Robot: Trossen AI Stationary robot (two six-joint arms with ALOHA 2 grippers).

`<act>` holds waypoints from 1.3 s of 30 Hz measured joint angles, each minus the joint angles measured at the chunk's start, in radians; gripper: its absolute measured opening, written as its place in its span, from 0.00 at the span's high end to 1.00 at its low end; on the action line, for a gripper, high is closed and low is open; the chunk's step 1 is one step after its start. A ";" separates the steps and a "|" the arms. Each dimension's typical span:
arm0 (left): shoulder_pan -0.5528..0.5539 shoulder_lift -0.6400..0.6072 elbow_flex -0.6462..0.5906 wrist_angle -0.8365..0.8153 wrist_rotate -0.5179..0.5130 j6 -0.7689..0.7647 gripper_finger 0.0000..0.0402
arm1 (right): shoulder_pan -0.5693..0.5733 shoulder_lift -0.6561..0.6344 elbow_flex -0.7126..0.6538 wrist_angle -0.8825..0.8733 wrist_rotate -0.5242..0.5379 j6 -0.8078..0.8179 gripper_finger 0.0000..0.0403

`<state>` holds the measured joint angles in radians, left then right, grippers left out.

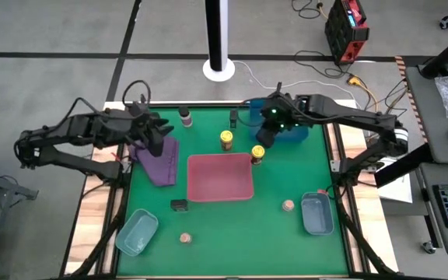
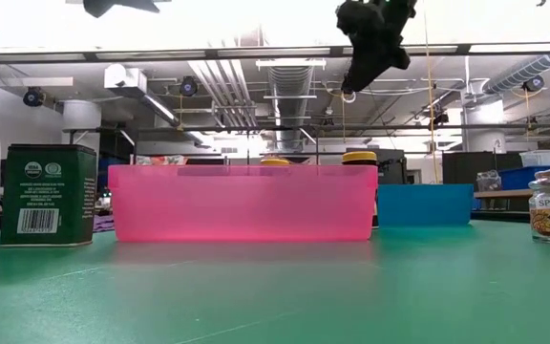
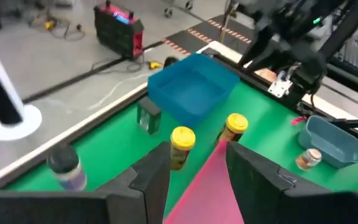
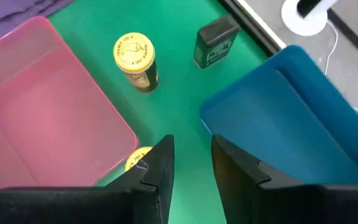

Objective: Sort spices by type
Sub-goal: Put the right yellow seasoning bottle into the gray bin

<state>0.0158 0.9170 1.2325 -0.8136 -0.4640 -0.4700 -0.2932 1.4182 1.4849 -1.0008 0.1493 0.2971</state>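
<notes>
Two yellow-capped jars point(image 1: 226, 140) point(image 1: 257, 155) stand just beyond the red tray's far edge. One black tin point(image 1: 234, 118) stands near the blue tray, and the other point(image 1: 179, 205) by the red tray's near left corner. A dark shaker point(image 1: 185, 117) stands at the far edge. Pale tan jars stand near the front point(image 1: 185, 238) and at right point(image 1: 287, 205). My right gripper point(image 4: 191, 165) hovers open, high above the right-hand yellow jar point(image 4: 138, 160). My left gripper point(image 3: 194, 168) hangs open over the purple cloth, facing the jars point(image 3: 182, 144).
The red tray point(image 1: 220, 177) lies at mid-table and the blue tray point(image 1: 290, 128) at far right. Grey-blue trays sit at near left point(image 1: 137, 232) and near right point(image 1: 317, 214). A purple cloth point(image 1: 158, 159) lies under my left arm. Green table shows between them.
</notes>
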 joint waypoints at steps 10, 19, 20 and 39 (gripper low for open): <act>-0.001 0.070 0.052 0.028 0.001 0.181 0.65 | 0.000 0.075 0.018 0.084 -0.110 0.053 0.79; 0.012 0.150 0.060 -0.004 -0.092 0.184 0.65 | -0.009 0.086 0.083 0.061 -0.135 0.220 0.81; 0.026 0.155 0.060 -0.015 -0.067 0.162 0.65 | -0.014 0.089 0.092 0.029 -0.140 0.255 0.80; 0.283 0.127 0.063 -0.040 0.368 0.265 0.65 | 0.023 0.238 0.108 -0.198 -0.206 0.778 0.28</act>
<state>0.2989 1.0440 1.2953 -0.8536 -0.0959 -0.2045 -0.2699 1.6560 1.5925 -1.1985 -0.0566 1.0755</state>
